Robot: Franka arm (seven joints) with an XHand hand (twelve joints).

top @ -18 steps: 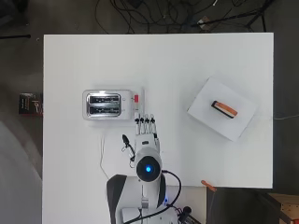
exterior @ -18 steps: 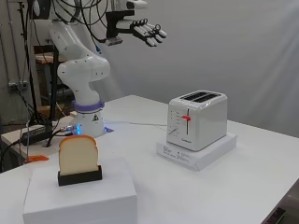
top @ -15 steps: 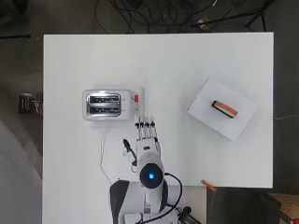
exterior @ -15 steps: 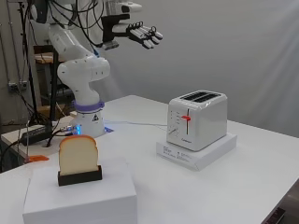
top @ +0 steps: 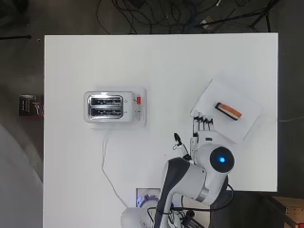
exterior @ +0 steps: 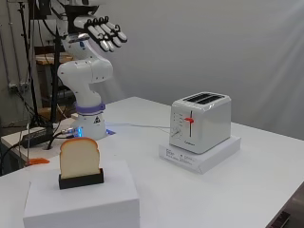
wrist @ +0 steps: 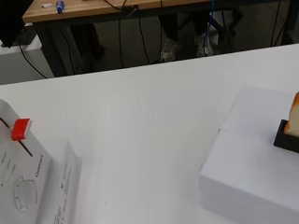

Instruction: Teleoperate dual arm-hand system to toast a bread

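A slice of bread (exterior: pixel 79 157) stands upright in a black holder (exterior: pixel 80 179) on a white box (exterior: pixel 80 205); from overhead the slice (top: pixel 228 111) sits on the box (top: pixel 247 118) at the right, and the wrist view catches its edge (wrist: pixel 294 116). The white two-slot toaster (top: pixel 109 107) stands on a flat white base (exterior: pixel 202 156) at the left, its red lever (exterior: pixel 189 120) up, also seen close in the wrist view (wrist: pixel 21 129). My hand (exterior: pixel 102 33) hangs high above the table, fingers straight and spread, holding nothing. Overhead, its fingers (top: pixel 203 124) point at the near corner of the box.
The toaster's white cord (top: pixel 107 161) runs down the table toward the arm's base. An orange object (exterior: pixel 37 161) lies near the table edge beside the box. A wooden bench (wrist: pixel 93 7) and dark floor lie beyond the table's far edge.
The arm has swung right, from in front of the toaster toward the bread's box. The hand stays open and high. Bread and toaster have not moved.
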